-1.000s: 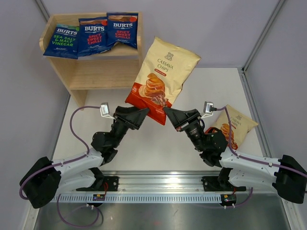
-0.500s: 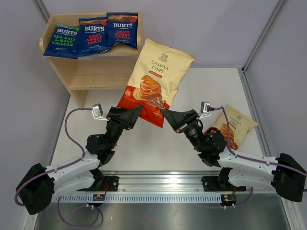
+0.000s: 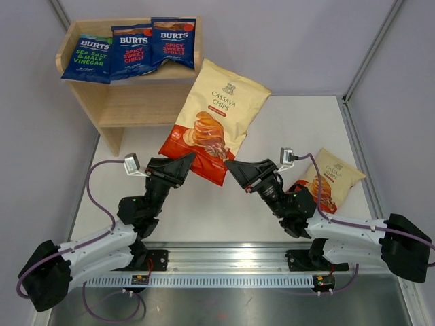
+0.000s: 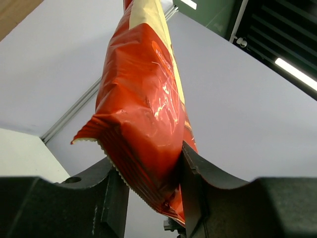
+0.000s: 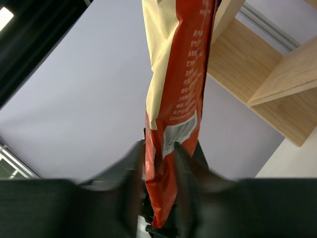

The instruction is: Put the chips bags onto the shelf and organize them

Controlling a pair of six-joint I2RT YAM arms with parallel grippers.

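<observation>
A cream and red cassava chips bag (image 3: 214,119) stands upright in the air in front of the shelf (image 3: 136,102). My left gripper (image 3: 190,157) is shut on its red bottom edge (image 4: 143,114), both fingers pressed into the foil. My right gripper (image 3: 230,165) is at the same bottom edge from the other side. Its jaws (image 5: 158,178) are blurred and stand slightly apart around the bag (image 5: 181,74). A second cream bag (image 3: 329,180) lies flat on the table, partly under my right arm. Three dark blue Burts bags (image 3: 131,51) lean in a row on the shelf's top tier.
The shelf's lower tier (image 3: 146,115) holds nothing that I can see. Grey walls close in the white table (image 3: 204,204) on the left, back and right. The arms' metal rail (image 3: 231,261) runs along the near edge.
The held bag has shifted left and down. My left jaws have closed onto its bottom edge. My right jaws, shut on it before, have started to part.
</observation>
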